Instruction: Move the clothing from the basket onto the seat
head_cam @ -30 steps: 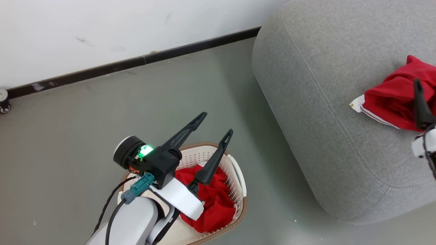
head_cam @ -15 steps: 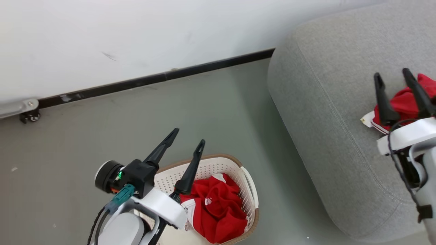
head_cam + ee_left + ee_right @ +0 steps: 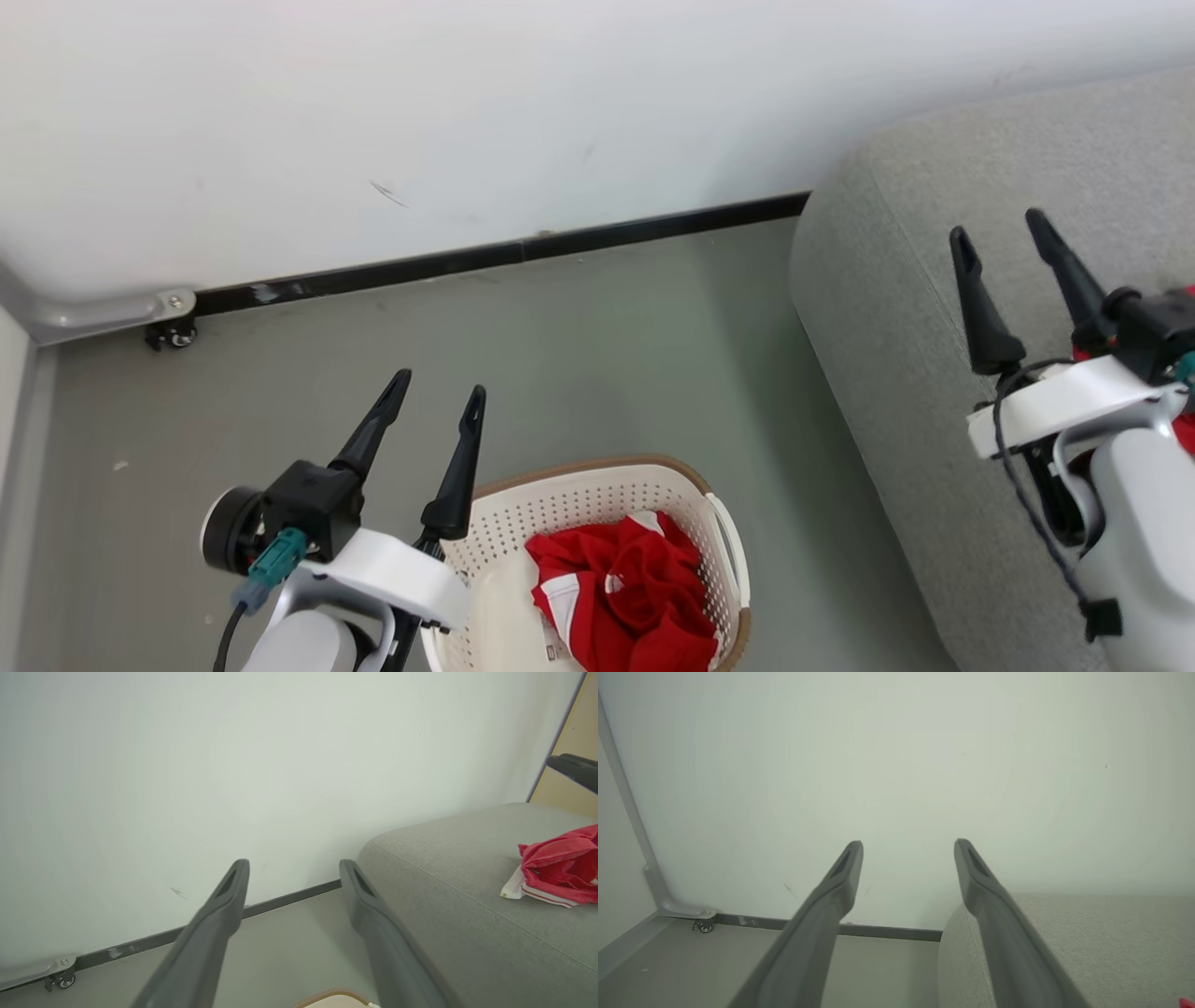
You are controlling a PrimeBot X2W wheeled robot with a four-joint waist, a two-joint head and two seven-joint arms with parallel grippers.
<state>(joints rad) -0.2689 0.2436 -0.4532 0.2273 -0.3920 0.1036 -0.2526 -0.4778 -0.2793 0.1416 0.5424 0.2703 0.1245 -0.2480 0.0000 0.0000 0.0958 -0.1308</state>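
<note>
1. My left gripper (image 3: 439, 383) hovers left of the basket (image 3: 597, 464), fingers apart.
2. My right gripper (image 3: 997, 224), likewise apart, hangs over the seat (image 3: 887, 308), right of the basket.
3. Clothing (image 3: 635, 597) lies in the basket; one garment (image 3: 558, 872) is on the seat.

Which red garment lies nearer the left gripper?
The garment in the basket, close by the left gripper. The other garment lies apart from it, up on the seat.
</note>
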